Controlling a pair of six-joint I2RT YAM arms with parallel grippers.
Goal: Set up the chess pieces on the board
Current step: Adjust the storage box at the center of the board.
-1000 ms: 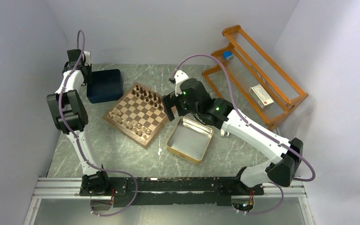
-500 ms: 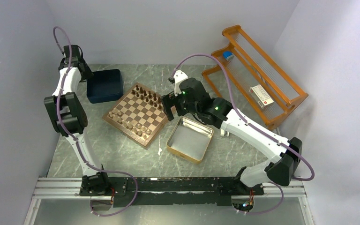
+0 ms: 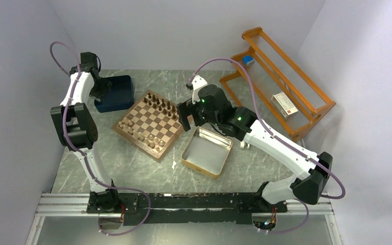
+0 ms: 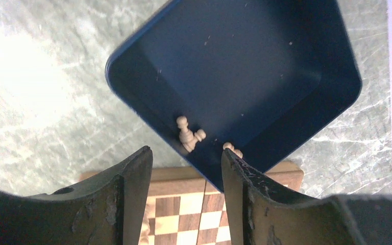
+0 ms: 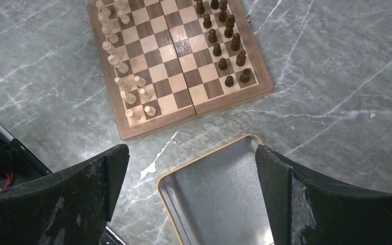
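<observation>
A navy tray is what the left gripper (image 4: 184, 199) looks down on. Two pale chessmen (image 4: 188, 136) lie on their sides, touching each other, in the corner of the navy tray (image 4: 245, 66) just ahead of its fingertips. A third shows by the tip of one finger, partly hidden. The fingers stand apart with nothing between them.

The right gripper (image 5: 191, 178) hangs spread wide and empty. The silver tin (image 5: 219, 209) is directly beneath it, bare in the part that shows. Ahead of its tips lies the chessboard (image 5: 171, 56) on the marble tabletop (image 5: 316, 102), with dark chessmen (image 5: 224, 35) ranked along the side to its right and more pale ones along the side to its left. With pale men lying in the tray, that side is likely not yet complete.

These pieces should be very light and quite stiff, so squeezing will not hurt them. Smooth round wood tends to roll or squirt out of a slack or off-centre pinch, though. The best hold is probably across the narrow waist below the head, with the fingers square to the piece's length. The two that touch are awkward, since closing on one may drag the other along. The tray wall just beside them also leaves little room for the outer finger. A piece taken lying down will need righting before it can stand on its square.
</observation>
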